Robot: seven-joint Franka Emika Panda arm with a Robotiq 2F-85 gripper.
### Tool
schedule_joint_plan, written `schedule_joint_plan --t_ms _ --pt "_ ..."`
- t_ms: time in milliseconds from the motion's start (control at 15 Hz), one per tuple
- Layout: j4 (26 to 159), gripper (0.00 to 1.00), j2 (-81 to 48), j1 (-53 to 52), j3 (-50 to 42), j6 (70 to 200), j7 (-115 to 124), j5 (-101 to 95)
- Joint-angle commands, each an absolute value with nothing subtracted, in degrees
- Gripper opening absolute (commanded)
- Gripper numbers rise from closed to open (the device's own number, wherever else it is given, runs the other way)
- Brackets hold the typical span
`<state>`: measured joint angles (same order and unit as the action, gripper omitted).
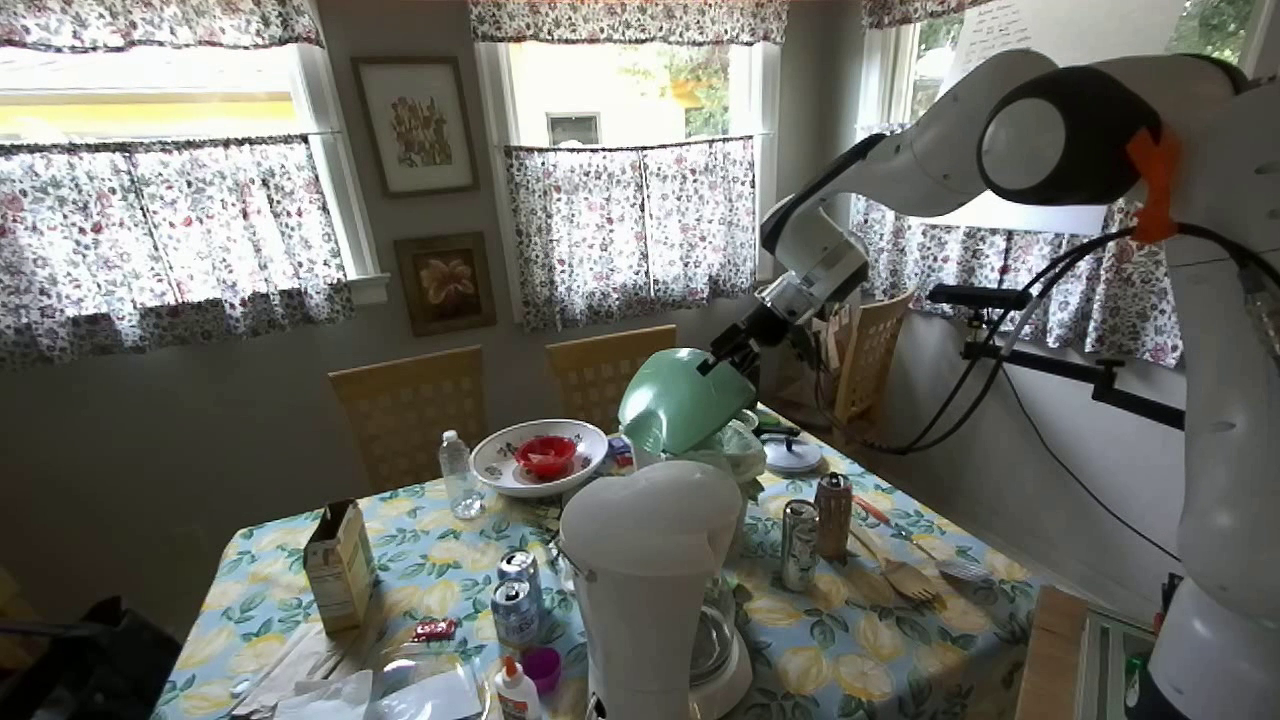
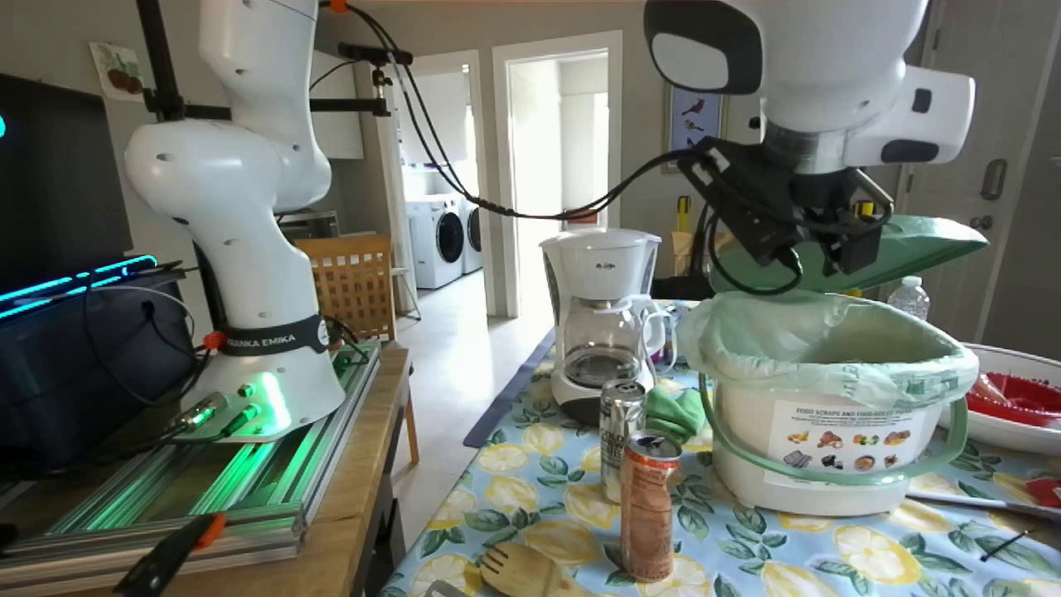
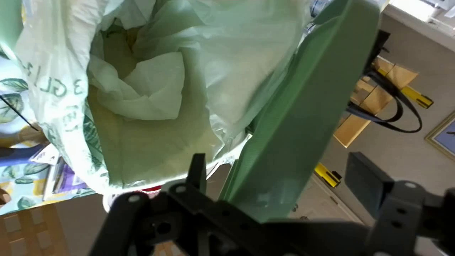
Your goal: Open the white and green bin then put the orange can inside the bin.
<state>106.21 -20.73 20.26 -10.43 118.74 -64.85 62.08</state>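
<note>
1. Here's the claw [image 3: 277,170] up by the raised lid [image 1: 675,400] of the white and green bin [image 2: 837,439], spread wide, gripping nothing.
2. The orange can [image 2: 649,514] stands upright near the robot-side edge of the surface [image 2: 506,497].
3. It lies well below the claw, back toward the robot's base [image 2: 265,377]; likely next, that reach!

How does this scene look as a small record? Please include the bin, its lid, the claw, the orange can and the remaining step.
Bin: white, lined with a pale green bag
Lid: green, raised
Claw: open, close to the lid; contact unclear
Orange can: upright on the tablecloth, outside the bin, near a silver can
Remaining step: putting the orange can inside the bin
</note>
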Motion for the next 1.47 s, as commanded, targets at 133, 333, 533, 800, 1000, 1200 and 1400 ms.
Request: schedule_joint_plan --t_ms 133,333,533,800,1000,1200,1400 --pt "107.02 1.00 -17.01 16.42 -10.22 120.79 -63.82 55.57" --pt "106.71 1.00 -16.31 14.79 -9.53 122.67 -63.89 53.40" --pt "106.24 1.00 -16.08 13.36 -8.63 124.82 -63.77 51.94" --pt "106.14 1.00 -16.02 11.99 -7.47 126.95 -62.17 50.71" --pt "106.25 1.00 -15.58 11.89 -6.83 127.53 -61.99 51.42" --pt "106.27 1.00 -14.45 12.15 -6.74 127.22 -62.26 51.75" --pt "106.46 1.00 -12.94 12.33 -6.84 126.98 -62.62 52.13"
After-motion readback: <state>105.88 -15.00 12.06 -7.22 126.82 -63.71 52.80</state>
